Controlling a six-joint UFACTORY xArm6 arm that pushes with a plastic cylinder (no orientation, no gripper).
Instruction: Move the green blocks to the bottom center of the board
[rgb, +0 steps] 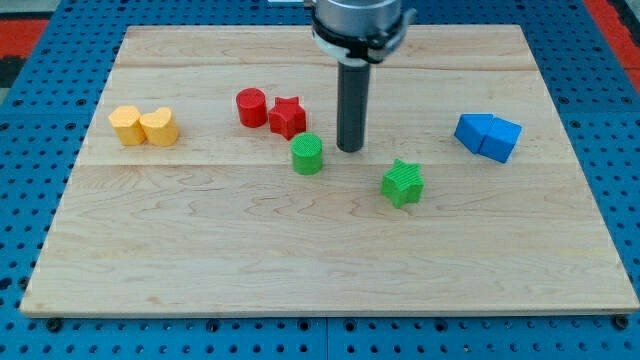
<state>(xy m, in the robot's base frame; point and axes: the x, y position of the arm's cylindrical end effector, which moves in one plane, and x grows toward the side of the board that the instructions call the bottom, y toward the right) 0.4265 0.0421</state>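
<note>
Two green blocks near mid-board: green cylinder (307, 154) just left of centre, green star (403, 183) lower and toward the view's right, the two apart with bare wood between. Both well short of the bottom centre, so the task barely begun by the look of things.

My tip (349, 149) down on the board between them, just to the right of the cylinder and a little above and left of the star; touching neither, as far as can be told. No jaws here to open or close, only a plain rod.

Step in hand, as a guess: lining up for a first push. Next move likely calls for getting round to the top side of one green block, then driving straight down the view toward the bottom edge.

Risk: red star (288, 117) close above the cylinder, red cylinder (251, 107) beside it; a careless sweep could drag either along.

Farther out, two yellow blocks (144, 126) touching at the left, two blue blocks (488, 136) touching at the right, all on the wooden board (320, 270).
</note>
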